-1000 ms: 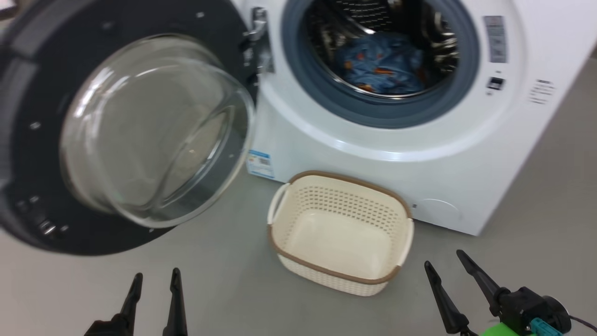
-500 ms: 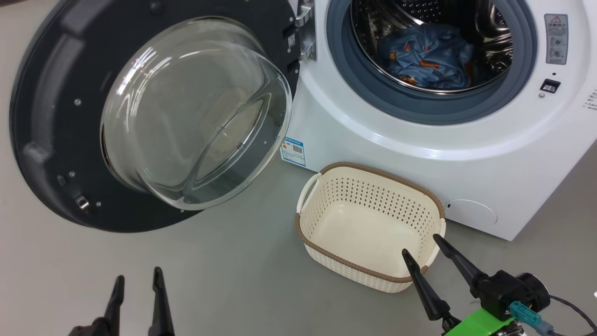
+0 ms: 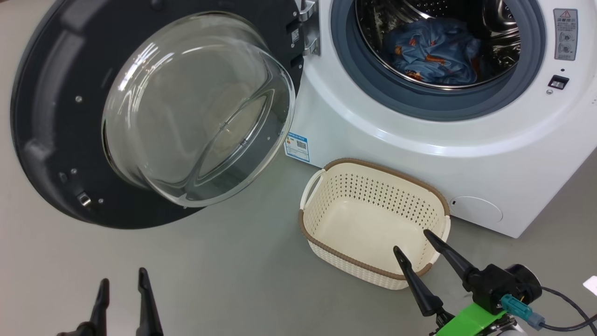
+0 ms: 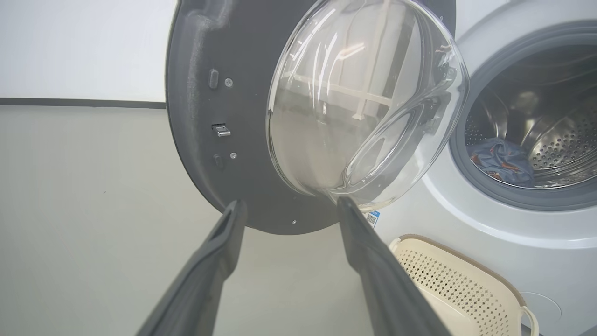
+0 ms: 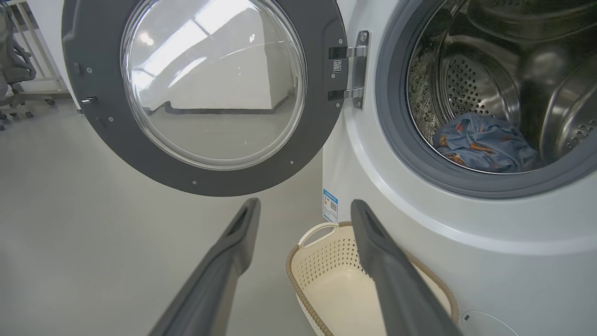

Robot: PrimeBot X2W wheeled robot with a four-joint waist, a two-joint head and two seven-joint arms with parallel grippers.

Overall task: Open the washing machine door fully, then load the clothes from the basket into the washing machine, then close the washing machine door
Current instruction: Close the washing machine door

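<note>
Loading complete; door (image 3: pixel 42 140) open.
The basket (image 3: pixel 373 186) is empty, clothes (image 3: pixel 433 49) in drum (image 3: pixel 501 51). The right gripper (image 3: pixel 410 240) has shifted over the basket rim; it and the left gripper (image 3: pixel 122 275) stand released, empty. Remaining: close door.

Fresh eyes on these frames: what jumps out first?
The washing machine door, black rim around a bulging glass bowl, hangs wide open at the head view's left. To its right, the blue clothes lie inside the washing machine, and the cream basket stands empty on the floor in front of it.
</note>
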